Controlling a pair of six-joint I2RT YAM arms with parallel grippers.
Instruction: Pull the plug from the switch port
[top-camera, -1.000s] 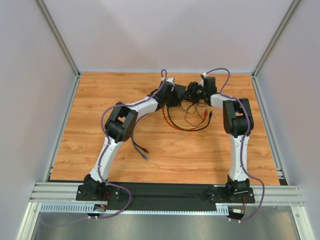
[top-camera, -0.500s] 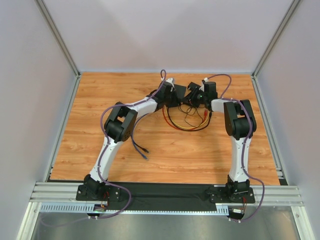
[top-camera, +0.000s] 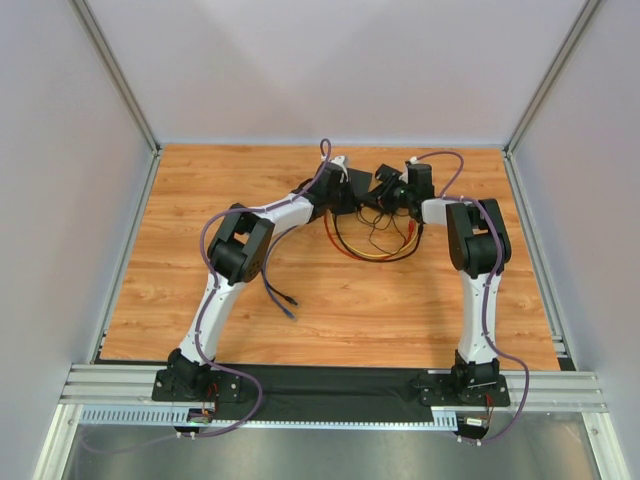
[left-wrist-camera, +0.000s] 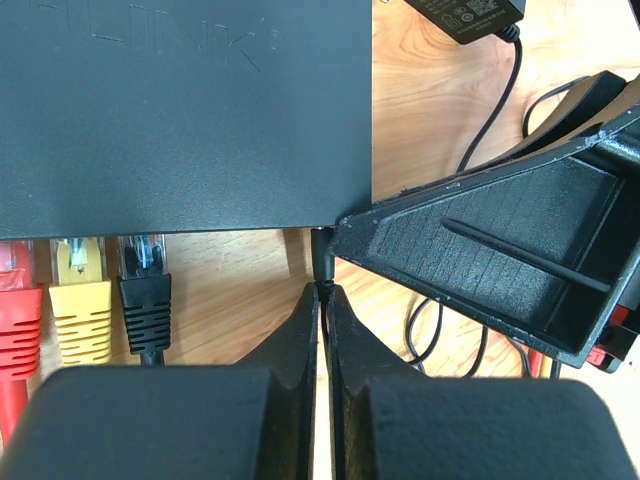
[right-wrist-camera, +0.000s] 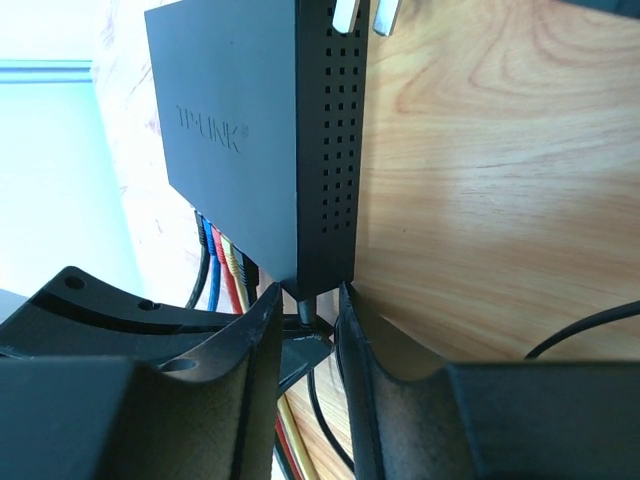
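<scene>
The switch (left-wrist-camera: 180, 110) is a flat black box lying at the back middle of the table in the top view (top-camera: 354, 186). Red (left-wrist-camera: 18, 310), yellow (left-wrist-camera: 80, 305) and black (left-wrist-camera: 146, 300) network plugs sit in its row of sockets. A thin black round plug (left-wrist-camera: 322, 255) sits at the switch's right corner. My left gripper (left-wrist-camera: 322, 292) is shut on this plug just below the switch's edge. My right gripper (right-wrist-camera: 303, 292) is closing on that same corner of the switch (right-wrist-camera: 250, 130), with the plug (right-wrist-camera: 304, 306) between its fingers. One right finger (left-wrist-camera: 480, 260) shows in the left wrist view.
A small black power adapter (left-wrist-camera: 465, 15) with thin black wire lies just beyond the switch. Red, yellow and black cables loop on the wood in front of the switch (top-camera: 372, 250). A loose purple cable end (top-camera: 284, 300) lies nearer the arms. Grey walls enclose the table.
My right wrist has shifted slightly nearer and closer in on the switch corner. The left arm and the switch have not visibly moved.
</scene>
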